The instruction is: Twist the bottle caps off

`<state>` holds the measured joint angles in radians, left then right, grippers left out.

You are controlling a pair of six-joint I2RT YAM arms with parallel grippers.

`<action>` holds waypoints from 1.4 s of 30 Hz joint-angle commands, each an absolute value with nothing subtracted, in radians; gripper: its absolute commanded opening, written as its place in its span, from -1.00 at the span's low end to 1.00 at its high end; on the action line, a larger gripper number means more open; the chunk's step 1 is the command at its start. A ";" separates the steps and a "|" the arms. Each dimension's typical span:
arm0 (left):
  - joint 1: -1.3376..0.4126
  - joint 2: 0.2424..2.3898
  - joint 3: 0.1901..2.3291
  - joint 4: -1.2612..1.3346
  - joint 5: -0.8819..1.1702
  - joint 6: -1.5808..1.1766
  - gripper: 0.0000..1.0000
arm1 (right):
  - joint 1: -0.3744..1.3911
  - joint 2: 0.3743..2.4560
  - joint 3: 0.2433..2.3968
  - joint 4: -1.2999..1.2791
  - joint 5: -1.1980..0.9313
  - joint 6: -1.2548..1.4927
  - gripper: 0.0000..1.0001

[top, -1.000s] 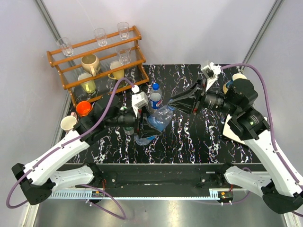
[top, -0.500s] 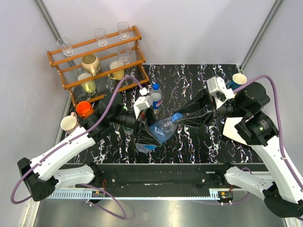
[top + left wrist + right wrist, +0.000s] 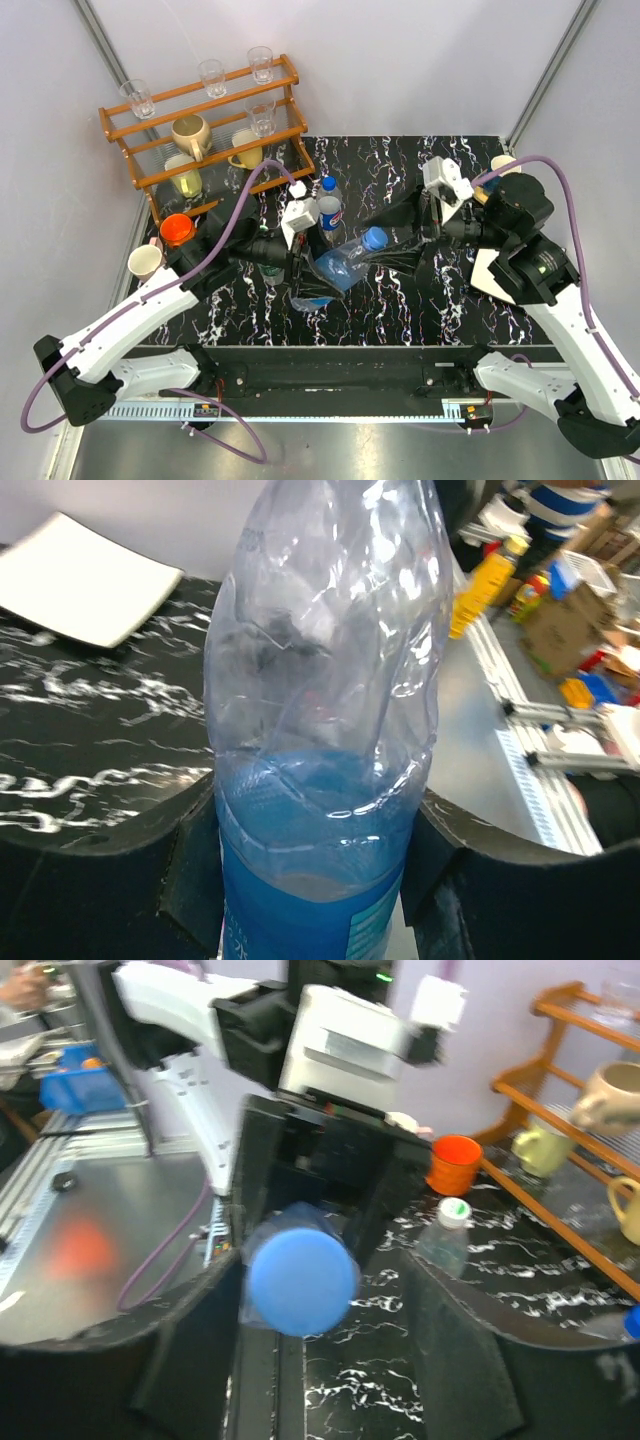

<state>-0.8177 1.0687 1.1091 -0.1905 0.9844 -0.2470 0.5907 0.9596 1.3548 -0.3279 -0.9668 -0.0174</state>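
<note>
My left gripper [image 3: 312, 268] is shut on the translucent blue bottle [image 3: 335, 268], which it holds tilted above the table. Its pads press both sides of the bottle [image 3: 320, 780]. The bottle's blue cap [image 3: 374, 238] points at my right gripper [image 3: 372, 242], whose jaws stand open on either side of the cap [image 3: 300, 1280] with a gap on the right. A clear bottle with a blue-red label [image 3: 329, 212] stands behind. A clear bottle with a white cap [image 3: 452, 1218] and a squat orange cup [image 3: 176, 229] stand to the left.
A wooden rack [image 3: 200, 130] with glasses and mugs fills the back left corner. A cream cup [image 3: 145, 262] sits by the left table edge. A white plate [image 3: 490, 275] and a cup [image 3: 505, 165] lie at the right, under my right arm.
My right gripper was shut on the blue cap and has now opened around it. The held bottle has tipped slightly upward and back.
</note>
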 commanded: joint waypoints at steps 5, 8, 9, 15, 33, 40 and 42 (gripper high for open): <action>-0.822 1.028 1.177 -0.155 0.703 -0.137 0.19 | 0.595 0.924 1.344 -0.143 -0.583 0.262 0.62; -0.839 1.031 1.184 -0.181 0.614 -0.109 0.19 | 0.595 0.907 1.351 -0.098 -0.513 0.351 0.75; -0.845 1.032 1.190 -0.198 0.547 -0.101 0.19 | 0.597 0.913 1.374 -0.101 -0.493 0.383 0.77; -0.946 1.048 1.223 -0.242 0.172 -0.026 0.18 | 0.595 0.930 1.428 -0.153 -0.329 0.532 0.86; -1.144 1.138 1.252 -0.204 -0.546 0.035 0.14 | 0.598 1.049 1.424 -0.313 -0.094 0.696 0.76; -1.158 1.164 1.255 -0.206 -0.560 0.038 0.14 | 0.617 1.101 1.417 -0.278 -0.100 0.699 0.49; -1.161 1.169 1.256 -0.204 -0.560 0.041 0.14 | 0.621 1.111 1.408 -0.273 -0.098 0.698 0.42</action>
